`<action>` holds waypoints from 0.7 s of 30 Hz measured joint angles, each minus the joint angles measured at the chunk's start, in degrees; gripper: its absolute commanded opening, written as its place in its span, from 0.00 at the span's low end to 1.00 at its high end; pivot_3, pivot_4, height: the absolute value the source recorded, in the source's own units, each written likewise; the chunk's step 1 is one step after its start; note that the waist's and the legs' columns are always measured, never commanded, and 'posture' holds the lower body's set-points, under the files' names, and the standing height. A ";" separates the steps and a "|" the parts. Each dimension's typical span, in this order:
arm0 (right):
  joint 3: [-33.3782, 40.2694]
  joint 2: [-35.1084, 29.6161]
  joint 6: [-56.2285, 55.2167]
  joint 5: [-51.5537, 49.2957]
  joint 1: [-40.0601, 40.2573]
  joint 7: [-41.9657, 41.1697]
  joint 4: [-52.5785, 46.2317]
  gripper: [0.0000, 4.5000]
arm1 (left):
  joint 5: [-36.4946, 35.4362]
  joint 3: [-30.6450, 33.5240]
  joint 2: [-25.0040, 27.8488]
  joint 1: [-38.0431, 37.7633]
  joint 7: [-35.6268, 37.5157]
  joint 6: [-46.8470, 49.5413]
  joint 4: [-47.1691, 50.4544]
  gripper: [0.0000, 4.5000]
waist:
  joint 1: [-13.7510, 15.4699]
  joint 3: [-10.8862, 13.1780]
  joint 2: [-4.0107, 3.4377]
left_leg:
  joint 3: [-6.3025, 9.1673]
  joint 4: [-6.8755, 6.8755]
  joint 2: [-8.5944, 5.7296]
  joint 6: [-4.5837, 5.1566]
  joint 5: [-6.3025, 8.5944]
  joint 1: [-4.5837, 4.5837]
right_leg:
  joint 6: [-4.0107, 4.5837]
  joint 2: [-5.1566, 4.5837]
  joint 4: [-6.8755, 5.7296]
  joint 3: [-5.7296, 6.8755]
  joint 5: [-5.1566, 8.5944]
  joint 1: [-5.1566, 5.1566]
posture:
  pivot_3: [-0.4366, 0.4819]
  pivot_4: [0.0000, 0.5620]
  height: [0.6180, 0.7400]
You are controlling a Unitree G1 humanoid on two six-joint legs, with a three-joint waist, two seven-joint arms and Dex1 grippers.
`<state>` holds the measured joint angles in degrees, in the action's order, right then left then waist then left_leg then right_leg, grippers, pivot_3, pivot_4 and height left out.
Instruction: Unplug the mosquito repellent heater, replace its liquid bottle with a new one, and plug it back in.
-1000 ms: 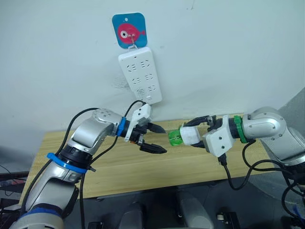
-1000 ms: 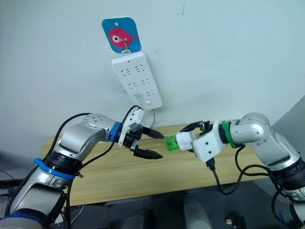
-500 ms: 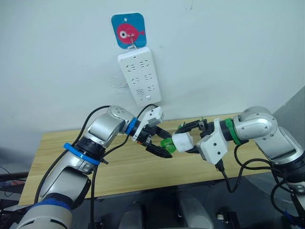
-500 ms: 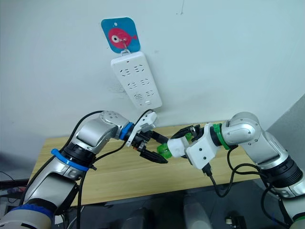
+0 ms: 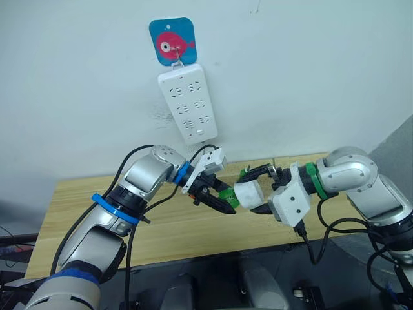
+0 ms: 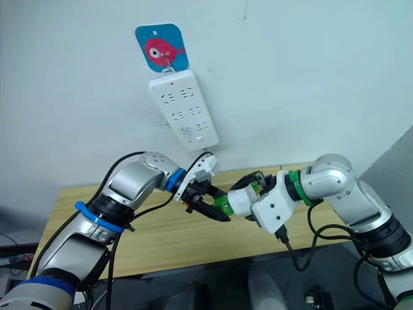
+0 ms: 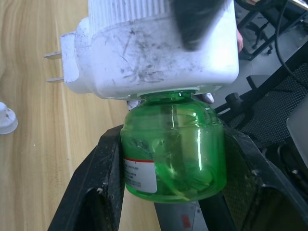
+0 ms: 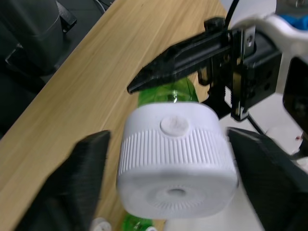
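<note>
A white multi-socket power strip [image 5: 186, 101] hangs on the wall from a hook under a blue plaque with a pink fish [image 5: 172, 41], above the far edge of a light wooden table [image 5: 168, 226]. All its sockets visible in the head views stand free. On the tabletop, seen in the left wrist view, lies a small white cap [image 7: 6, 118]; another small white piece and a bit of green [image 8: 137, 224] show at the edge of the right wrist view, too cut off to identify.

Above the table, the two arms meet in mid-air. The right gripper [image 5: 256, 191] holds the mosquito repellent heater [image 5: 248, 192] by its white ribbed body, one black finger on each side, now opening. The heater's two metal prongs [image 7: 54, 67] stick out sideways, free of any socket. A green liquid bottle [image 7: 172, 147] sits with its neck in the heater's round socket; it is translucent, carries a white-and-red label, and liquid pools in its lower part.

The left gripper [image 5: 222, 197] has its two black fingers [image 7: 98, 187] around the bottle's sides, pressed to the glass, just beside the heater's underside.
</note>
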<state>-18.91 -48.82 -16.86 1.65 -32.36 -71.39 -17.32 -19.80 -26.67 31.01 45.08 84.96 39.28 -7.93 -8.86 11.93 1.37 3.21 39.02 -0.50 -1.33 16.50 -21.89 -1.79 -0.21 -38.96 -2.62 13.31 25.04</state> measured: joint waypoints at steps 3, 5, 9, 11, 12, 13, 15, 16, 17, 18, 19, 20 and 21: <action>2.88 -2.66 -3.77 1.04 2.04 1.31 2.65 1.00 | -0.01 0.07 0.73 -2.43 -0.78 0.11 0.64 0.51 | 0.00 0.00 0.00 | 0.00 0.00 0.00 0.00 0.00 0.00 | 0.00 -0.01 -0.01 0.00 0.00 0.00 | 0.20 0.27 1.00; 4.85 -4.00 -4.88 1.35 3.74 2.47 3.64 1.00 | -0.06 0.76 0.77 -3.96 -1.98 0.10 0.89 0.51 | -0.05 0.00 0.00 | -0.02 0.00 0.00 0.00 0.00 0.01 | 0.00 -0.01 -0.01 -0.01 0.00 0.00 | 0.20 0.27 1.00; 10.74 -6.42 -1.93 0.77 10.68 5.53 4.41 1.00 | -1.65 7.29 -0.54 -10.18 -6.99 -1.27 3.26 0.51 | -0.03 0.00 0.00 | -0.01 -0.02 0.04 0.00 0.00 0.00 | 0.00 -0.10 -0.02 -0.04 0.00 0.00 | 0.22 0.28 1.00; 15.31 -6.18 4.48 -1.26 15.91 8.34 3.64 1.00 | -3.76 12.37 -4.00 -15.09 -12.05 -2.32 4.83 0.51 | 0.25 -0.01 0.00 | 0.03 0.01 0.04 0.00 0.00 -0.01 | 0.01 -0.28 -0.02 -0.04 -0.01 -0.01 | 0.22 0.28 1.00; 17.39 -5.71 8.04 -2.53 18.49 9.78 2.60 1.00 | -4.27 14.20 -6.16 -17.03 -14.76 -3.27 5.52 0.51 | 0.48 -0.01 0.00 | 0.03 0.02 0.03 0.00 0.00 0.00 | 0.01 -0.29 -0.04 -0.05 -0.01 -0.02 | 0.22 0.28 1.00; 19.62 -4.41 12.39 -4.34 21.32 11.47 0.95 1.00 | -4.36 15.87 -8.36 -18.98 -17.60 -5.05 6.22 0.51 | 0.73 -0.03 0.02 | 0.08 0.02 0.04 0.00 0.00 0.03 | 0.01 -0.31 -0.02 -0.07 -0.01 -0.08 | 0.22 0.28 1.00; 22.66 -0.44 22.53 -9.24 25.87 15.52 -3.64 1.00 | -3.94 17.79 -11.53 -22.16 -22.58 -9.36 7.36 0.51 | 0.94 -0.05 0.04 | 0.15 0.04 0.05 0.00 0.00 0.03 | 0.01 -0.32 -0.04 -0.12 -0.02 -0.12 | 0.23 0.29 1.00; 24.45 3.28 29.32 -13.01 27.81 18.89 -6.79 1.00 | -3.40 18.55 -13.04 -23.70 -25.08 -12.00 7.77 0.51 | 1.01 -0.06 0.04 | 0.18 0.04 0.05 0.00 0.00 0.07 | 0.01 -0.32 -0.06 -0.12 -0.02 -0.16 | 0.23 0.29 1.00; 25.06 5.49 34.15 -15.82 28.69 21.34 -8.94 1.00 | -2.54 18.62 -13.92 -24.51 -26.73 -14.16 7.88 0.51 | 0.97 -0.07 0.02 | 0.15 0.05 0.05 -0.01 0.00 0.09 | 0.03 -0.32 -0.07 -0.14 -0.03 -0.16 | 0.23 0.29 1.00; 25.81 7.35 39.04 -18.86 29.61 23.65 -11.25 1.00 | -1.42 18.61 -14.95 -25.29 -28.40 -16.85 7.88 0.51 | 0.97 -0.10 -0.03 | 0.12 0.04 0.04 -0.01 0.00 0.10 | 0.04 -0.32 -0.07 -0.16 -0.04 -0.17 | 0.23 0.29 1.00; 26.69 9.41 43.55 -21.87 30.23 25.97 -13.60 1.00 | -0.16 18.56 -15.96 -26.05 -29.94 -19.87 7.84 0.51 | 0.97 -0.11 -0.03 | 0.11 0.04 0.04 -0.01 0.00 0.13 | 0.04 -0.31 -0.06 -0.15 -0.04 -0.20 | 0.23 0.30 1.00; 27.36 11.86 47.88 -25.46 30.57 28.62 -15.98 1.00 | 1.23 18.43 -17.00 -26.74 -31.49 -23.19 7.50 0.51 | 0.95 -0.13 -0.04 | 0.13 0.04 0.05 -0.01 0.00 0.14 | 0.04 -0.30 -0.05 -0.14 -0.04 -0.24 | 0.23 0.30 1.00; 27.41 13.86 51.59 -28.39 30.66 30.82 -17.80 1.00 | 2.50 18.21 -17.91 -27.10 -32.64 -26.12 6.93 0.51 | 0.94 -0.13 -0.04 | 0.14 0.03 0.04 -0.01 0.00 0.16 | 0.04 -0.28 -0.03 -0.13 -0.03 -0.29 | 0.23 0.30 1.00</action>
<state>8.50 -34.96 34.74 -26.75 -1.70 -40.57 -35.12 -17.29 -8.46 13.10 17.98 52.32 13.15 -1.01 -7.92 11.80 1.33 3.35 39.06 -0.46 -1.34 16.49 -21.73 -1.75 -0.50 -38.99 -2.75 13.28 24.75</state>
